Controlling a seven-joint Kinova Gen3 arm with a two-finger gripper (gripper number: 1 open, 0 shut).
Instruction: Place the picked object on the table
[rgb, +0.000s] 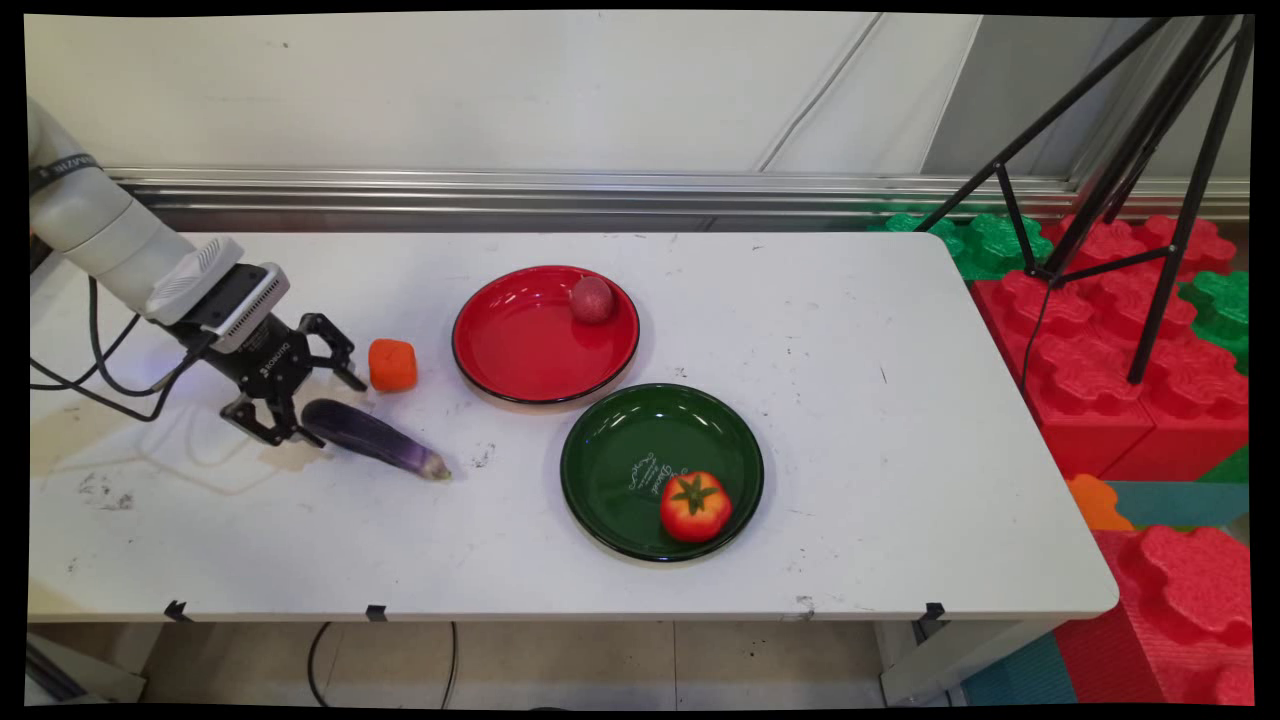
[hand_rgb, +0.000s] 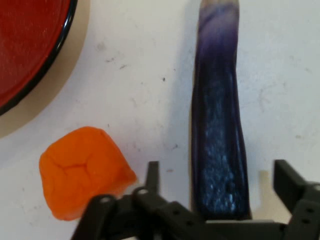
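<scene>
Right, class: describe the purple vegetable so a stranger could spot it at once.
Start at the white table's left end, where the gripper is. The aubergine lies flat between its open fingers, beside an orange block. It alone is long, slim and dark purple.

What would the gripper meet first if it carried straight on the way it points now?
Most likely the eggplant: the open gripper straddles its near end, fingers on either side. The orange fruit lies off to one side, out of line.

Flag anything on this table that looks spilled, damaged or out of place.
A faint brownish stain marks the table beside the eggplant, near the claw. Nothing else stands out; each plate's fruit sits inside the rim.
</scene>
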